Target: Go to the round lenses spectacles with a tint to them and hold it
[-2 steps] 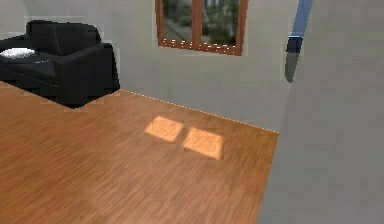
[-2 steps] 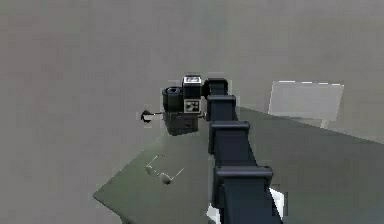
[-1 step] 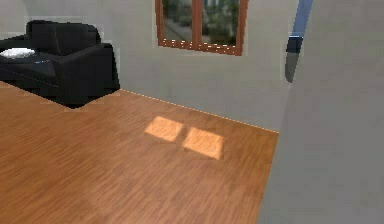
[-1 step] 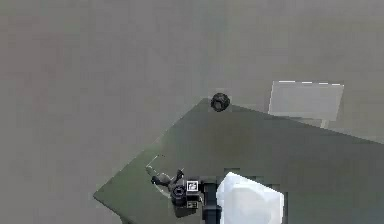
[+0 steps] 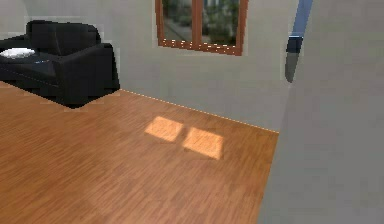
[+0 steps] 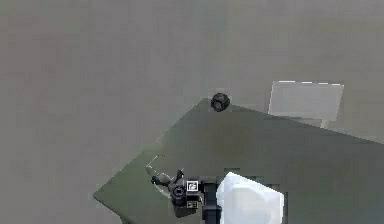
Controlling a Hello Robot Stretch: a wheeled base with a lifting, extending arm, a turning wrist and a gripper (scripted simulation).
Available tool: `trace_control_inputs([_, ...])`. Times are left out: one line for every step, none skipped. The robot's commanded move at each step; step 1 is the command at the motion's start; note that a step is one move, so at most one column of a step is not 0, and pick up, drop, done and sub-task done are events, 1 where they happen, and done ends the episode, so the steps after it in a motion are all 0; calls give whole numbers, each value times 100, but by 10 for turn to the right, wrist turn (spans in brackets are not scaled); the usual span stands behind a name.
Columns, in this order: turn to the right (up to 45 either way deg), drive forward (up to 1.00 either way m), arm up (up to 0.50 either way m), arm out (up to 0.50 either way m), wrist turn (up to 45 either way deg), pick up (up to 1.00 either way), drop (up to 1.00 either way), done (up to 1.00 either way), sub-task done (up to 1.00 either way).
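Low over the near corner of a dark green-grey counter (image 6: 300,160): the pincer (image 6: 157,177), its thin fingers (image 6: 155,173) aimed toward the arm side view's left and a little up. Just off the fingertips, on the counter top, a few faint pale lines (image 6: 151,161). Possibly the wire frame of the tinted round spectacles, but too slight to confirm by shape or colour. Impossible to tell whether the pincer is touching, over or beside them, or whether it grips anything at all. Long axis of the lines not readable.

Just beside the white marker squares (image 6: 190,188), toward that view's right: the white end of my own arm, joined to the black wrist. Near the counter's far edge, well apart from the pincer: a small dark round object (image 6: 220,101). Beyond it, against the grey wall, a pale grey panel (image 6: 306,100).

Ahead, in the forward view: a wooden floor (image 5: 100,170) with two sunlit patches, a black armchair (image 5: 65,60) bearing something white (image 5: 15,52), and a wood-framed window (image 5: 202,25).

By these views, probably close to the grasp itself. Any move to come likely short and toward the arm side view's left, with the counter's edge just past the fingertips.
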Motion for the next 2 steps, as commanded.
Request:
trace_control_inputs([0, 0, 10, 0, 0, 0, 0, 0, 0])
trace_control_inputs([0, 0, 0, 0, 0, 0, 0, 100, 0])
